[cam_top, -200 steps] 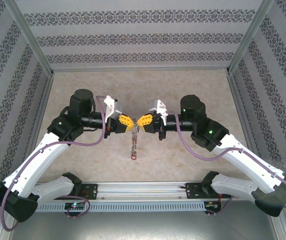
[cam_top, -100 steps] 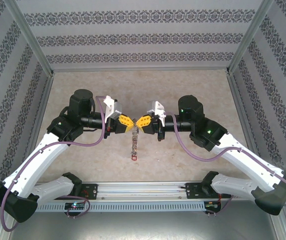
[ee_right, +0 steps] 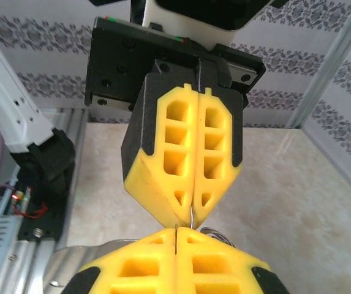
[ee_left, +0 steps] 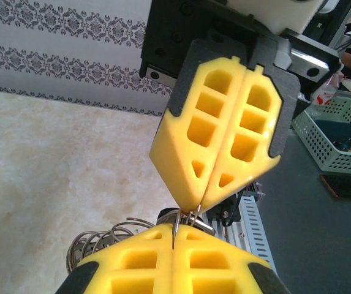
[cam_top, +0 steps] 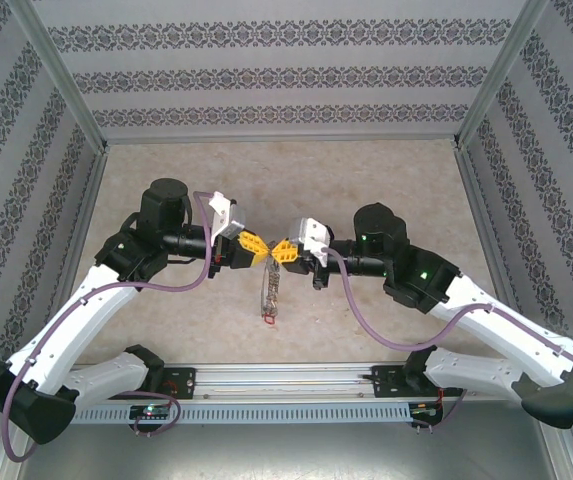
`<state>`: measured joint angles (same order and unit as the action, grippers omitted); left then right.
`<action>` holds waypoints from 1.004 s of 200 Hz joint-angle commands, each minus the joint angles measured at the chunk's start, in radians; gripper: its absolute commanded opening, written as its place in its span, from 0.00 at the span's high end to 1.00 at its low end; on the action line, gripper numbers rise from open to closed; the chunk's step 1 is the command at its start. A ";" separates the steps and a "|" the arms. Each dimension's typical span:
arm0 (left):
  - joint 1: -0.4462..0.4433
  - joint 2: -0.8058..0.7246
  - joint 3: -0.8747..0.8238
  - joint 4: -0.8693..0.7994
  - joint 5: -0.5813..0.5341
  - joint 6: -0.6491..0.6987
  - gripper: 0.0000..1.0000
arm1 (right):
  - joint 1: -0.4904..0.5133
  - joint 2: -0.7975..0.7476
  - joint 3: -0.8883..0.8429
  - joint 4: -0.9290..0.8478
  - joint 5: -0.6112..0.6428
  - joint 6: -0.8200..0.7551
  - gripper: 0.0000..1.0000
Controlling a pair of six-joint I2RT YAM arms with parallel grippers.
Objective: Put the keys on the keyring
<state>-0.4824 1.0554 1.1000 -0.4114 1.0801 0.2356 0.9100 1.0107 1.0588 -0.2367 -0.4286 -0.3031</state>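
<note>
**Clerk:** Start nearest the bases. What lies on the near side of the keyring [cam_top: 270, 288]?

**Inspector:** The base rail [cam_top: 286, 378], well short of it. The bare table [cam_top: 386, 170] runs under it. The bunch hangs clear, and a red tag [cam_top: 269, 318] is its lowest point.

**Clerk:** And at the keyring itself?

**Inspector:** The left gripper [cam_top: 263, 250] meets its top from the left and the right gripper [cam_top: 279, 252] from the right, tip to tip. In both wrist views each pair of yellow fingers [ee_left: 132, 263] is pressed flat together. A thin grey wire of the ring is nipped in the seams where the tips meet. Both jaws are clamped on that wire.

**Clerk:** The black-tagged key?

**Inspector:** I cannot pick it out. The hanging bunch is too small and tangled to separate one key.

**Clerk:** Any change from a second ago?

**Inspector:** The right gripper has moved in toward the keyring and dropped slightly. Its white camera mount sits lower, and its arm has swung leftward. The gap between the tips has closed. The left gripper has held its place. The bunch, which hung straight, now hangs at a slight slant.

**Clerk:** Beyond the keyring?

**Inspector:** Open table, then the patterned back wall [cam_top: 286, 70].
</note>
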 commanded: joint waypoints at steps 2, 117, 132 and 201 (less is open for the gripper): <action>0.008 0.004 0.046 0.083 0.001 -0.030 1.00 | 0.065 -0.011 0.016 -0.068 0.078 -0.096 1.00; 0.008 -0.003 0.037 0.153 0.001 -0.084 1.00 | 0.246 -0.031 -0.048 -0.043 0.561 -0.308 1.00; 0.007 -0.005 0.036 0.161 0.001 -0.088 1.00 | 0.248 -0.035 -0.059 -0.034 0.562 -0.303 0.98; 0.008 -0.018 0.033 0.160 -0.012 -0.080 1.00 | 0.235 -0.109 -0.089 -0.012 0.526 -0.207 0.71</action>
<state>-0.4824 1.0611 1.1000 -0.3271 1.0607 0.1524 1.1435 0.9558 0.9806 -0.2470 0.1146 -0.5713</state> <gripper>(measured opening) 0.046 0.285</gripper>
